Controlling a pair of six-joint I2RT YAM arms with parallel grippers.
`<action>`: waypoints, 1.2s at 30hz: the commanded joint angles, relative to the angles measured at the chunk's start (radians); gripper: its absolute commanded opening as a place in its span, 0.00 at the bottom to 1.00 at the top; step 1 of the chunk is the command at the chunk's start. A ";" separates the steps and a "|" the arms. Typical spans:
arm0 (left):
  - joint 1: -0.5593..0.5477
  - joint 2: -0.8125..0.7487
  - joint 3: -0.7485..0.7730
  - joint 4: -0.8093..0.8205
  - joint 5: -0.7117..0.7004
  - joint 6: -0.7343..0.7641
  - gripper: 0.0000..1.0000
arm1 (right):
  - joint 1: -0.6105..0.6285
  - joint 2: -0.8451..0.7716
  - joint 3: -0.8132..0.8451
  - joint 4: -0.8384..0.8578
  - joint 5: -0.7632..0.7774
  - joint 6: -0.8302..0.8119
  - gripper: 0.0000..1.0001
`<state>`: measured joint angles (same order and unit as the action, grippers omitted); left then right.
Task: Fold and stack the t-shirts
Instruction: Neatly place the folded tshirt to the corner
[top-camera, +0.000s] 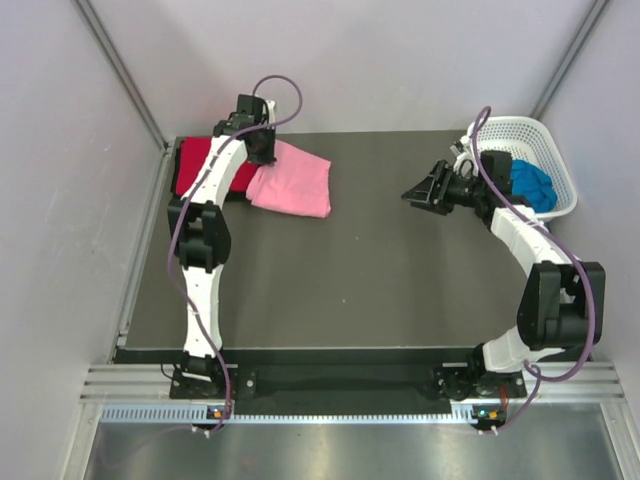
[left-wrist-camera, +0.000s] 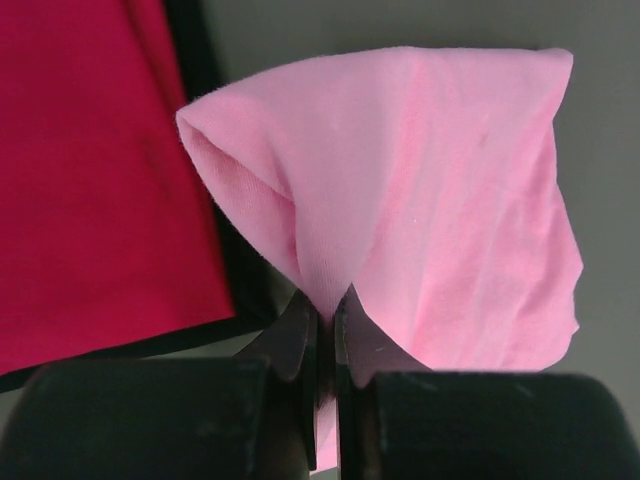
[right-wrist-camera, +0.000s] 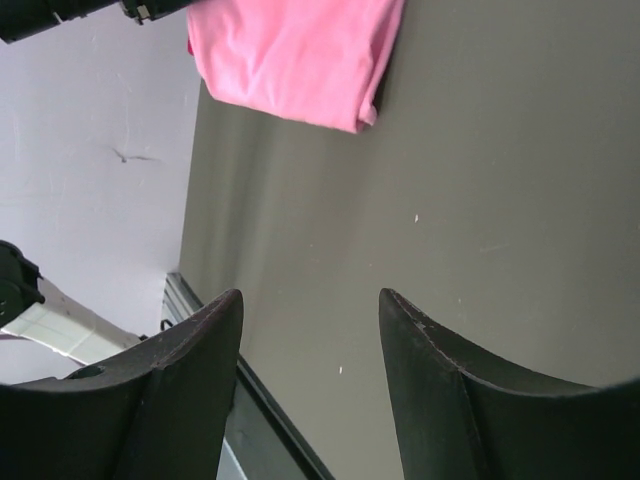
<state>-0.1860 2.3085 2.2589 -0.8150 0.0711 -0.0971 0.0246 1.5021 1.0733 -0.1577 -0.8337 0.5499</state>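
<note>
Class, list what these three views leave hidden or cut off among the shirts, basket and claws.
1. Red t-shirt: in the top view the left arm covers much of it; in the left wrist view the frame edges cut it off.
2. Blue t-shirt: in the top view it is bunched in the basket, partly behind the right arm; its folds are unreadable.
3. Pink t-shirt: in the left wrist view the left claw hides the pinched edge.
</note>
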 joint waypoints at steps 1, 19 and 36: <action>0.028 -0.072 0.047 0.028 -0.118 0.083 0.00 | 0.015 0.030 -0.004 0.092 -0.018 0.024 0.57; 0.109 -0.133 0.108 0.181 -0.194 0.303 0.00 | 0.020 0.079 0.004 0.141 -0.027 0.028 0.57; 0.249 -0.121 0.062 0.286 -0.183 0.379 0.00 | 0.018 0.099 0.016 0.144 -0.008 0.016 0.57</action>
<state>0.0105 2.2433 2.3161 -0.6716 -0.1192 0.2646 0.0330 1.5871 1.0668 -0.0502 -0.8394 0.5808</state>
